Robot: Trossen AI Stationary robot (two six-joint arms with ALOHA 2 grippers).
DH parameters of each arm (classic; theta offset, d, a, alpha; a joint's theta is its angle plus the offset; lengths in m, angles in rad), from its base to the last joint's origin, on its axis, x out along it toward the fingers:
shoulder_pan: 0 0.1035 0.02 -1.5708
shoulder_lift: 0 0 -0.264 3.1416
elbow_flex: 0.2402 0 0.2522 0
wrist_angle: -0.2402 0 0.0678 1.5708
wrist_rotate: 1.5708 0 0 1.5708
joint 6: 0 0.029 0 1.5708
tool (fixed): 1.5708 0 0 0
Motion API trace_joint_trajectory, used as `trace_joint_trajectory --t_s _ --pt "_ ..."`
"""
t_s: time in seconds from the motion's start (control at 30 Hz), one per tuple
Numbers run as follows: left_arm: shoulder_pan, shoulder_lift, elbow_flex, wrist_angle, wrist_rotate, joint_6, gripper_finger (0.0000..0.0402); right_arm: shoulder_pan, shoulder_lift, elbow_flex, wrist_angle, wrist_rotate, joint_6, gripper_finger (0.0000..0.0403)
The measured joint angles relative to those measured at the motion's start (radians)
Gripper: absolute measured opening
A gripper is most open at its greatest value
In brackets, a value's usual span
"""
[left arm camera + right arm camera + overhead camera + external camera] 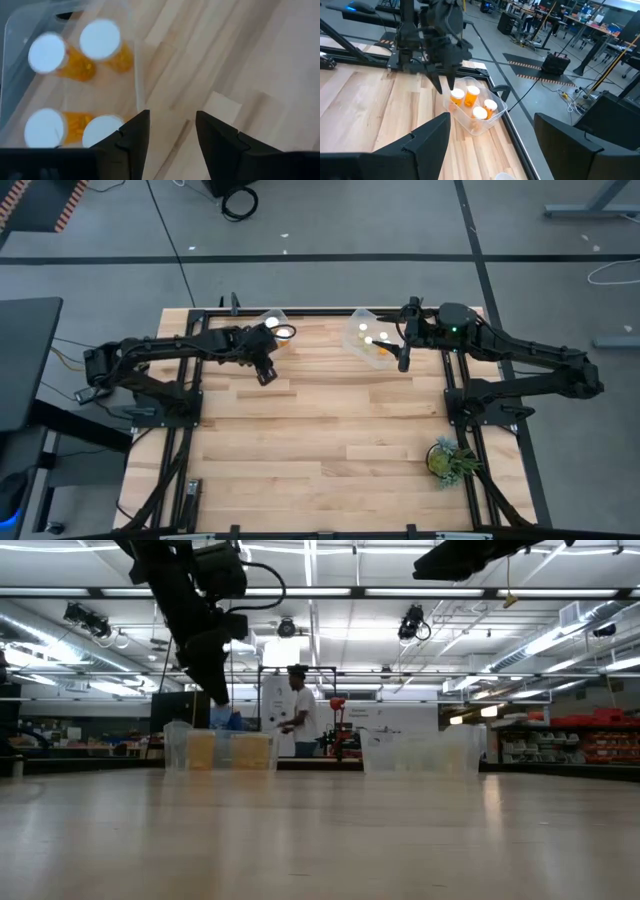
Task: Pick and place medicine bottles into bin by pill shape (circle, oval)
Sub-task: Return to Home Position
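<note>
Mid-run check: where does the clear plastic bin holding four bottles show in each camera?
High view: the clear plastic bin sits at the wooden table's upper edge, left of centre.
Low view: left of centre, orange contents showing.
Left wrist view: just beyond the open left end effector, four white-capped amber bottles inside.
Right wrist view: across the table.
Shared landmark: that end effector, beside the bin.

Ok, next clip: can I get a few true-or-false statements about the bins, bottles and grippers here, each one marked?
1. The left bin holds four medicine bottles. True.
2. The left gripper grips a bottle. False: it is open and empty, over the table beside that bin.
3. A green plant stands on the table. True.
4. The right gripper is shut. False: it is open and holds nothing.
</note>
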Motion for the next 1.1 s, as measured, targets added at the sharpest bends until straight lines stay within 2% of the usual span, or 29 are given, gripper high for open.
trace_joint_trajectory --t_s 0.17,0.3,0.57,0.8,1.1 --pt "0.000 -0.090 -0.001 -0.001 0.017 0.024 0.0154 -0.001 0.000 0.000 -0.007 0.000 -0.001 0.0294" --pt "0.000 -0.188 -0.047 0.048 0.021 0.026 0.0142 -0.001 0.000 0.000 -0.006 0.000 -0.003 0.0294" --pt "0.000 -0.358 -0.300 0.362 0.133 0.025 0.0125 -0.001 0.000 0.000 -0.002 0.000 -0.003 0.0294" --pt "0.000 -0.428 -0.485 0.693 0.280 0.015 0.0113 0.000 0.000 0.000 0.005 0.000 -0.003 0.0294" --pt "0.000 -0.510 -0.589 0.782 0.306 0.011 0.0111 0.000 0.000 0.000 0.004 0.000 -0.003 0.0294"
